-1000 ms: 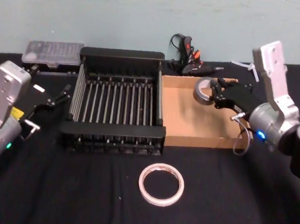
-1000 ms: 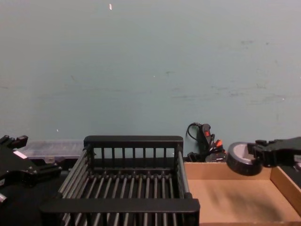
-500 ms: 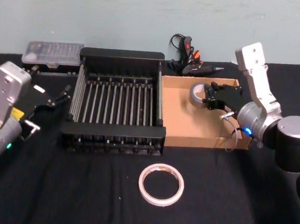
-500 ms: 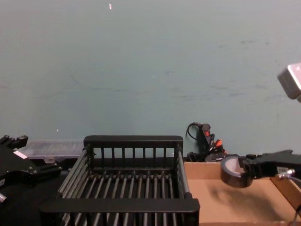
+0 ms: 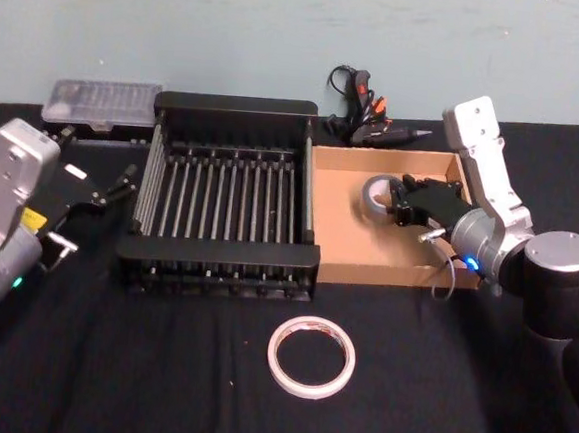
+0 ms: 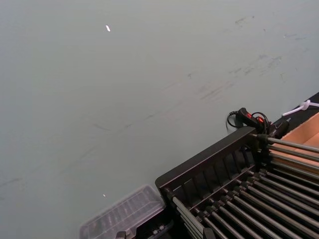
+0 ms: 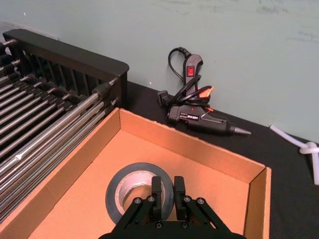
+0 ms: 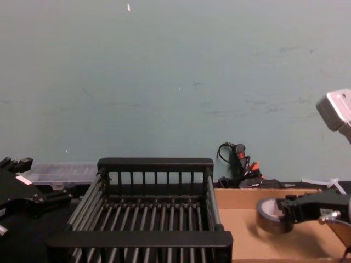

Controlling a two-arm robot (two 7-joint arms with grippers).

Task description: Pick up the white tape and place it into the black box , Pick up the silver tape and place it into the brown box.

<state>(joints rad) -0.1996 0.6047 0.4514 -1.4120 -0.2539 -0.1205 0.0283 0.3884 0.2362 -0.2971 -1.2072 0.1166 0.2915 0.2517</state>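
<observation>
**Grey roll held low inside the cardboard tray**

Nearest the robot, the white tape (image 5: 311, 356) lies flat on the black table (image 5: 156, 387), close to the front edge and about midway along it, well apart from both boxes and from either arm.

Behind it the two boxes stand side by side, touching. The black box (image 5: 226, 196) is on the left, with slatted sides and nothing visible on its bars. The brown box (image 5: 344, 226) sits against its right wall.

The right gripper (image 7: 167, 191) reaches into the brown box from the right. Its jaws pinch the wall of the silver tape (image 7: 140, 191), one finger inside the pale core and one on the outer face. The roll is in the far half of the tray, down near the floor; whether it touches the cardboard I cannot tell.

The left gripper (image 5: 99, 193) hangs over the table's left side, just beside the black box; whether its jaws are spread or closed I cannot tell.

Along the far edge, a clear plastic case (image 5: 103, 102) lies behind the black box's left corner, and a glue gun (image 7: 199, 117) with its coiled cord lies behind the brown box, against the wall.
</observation>
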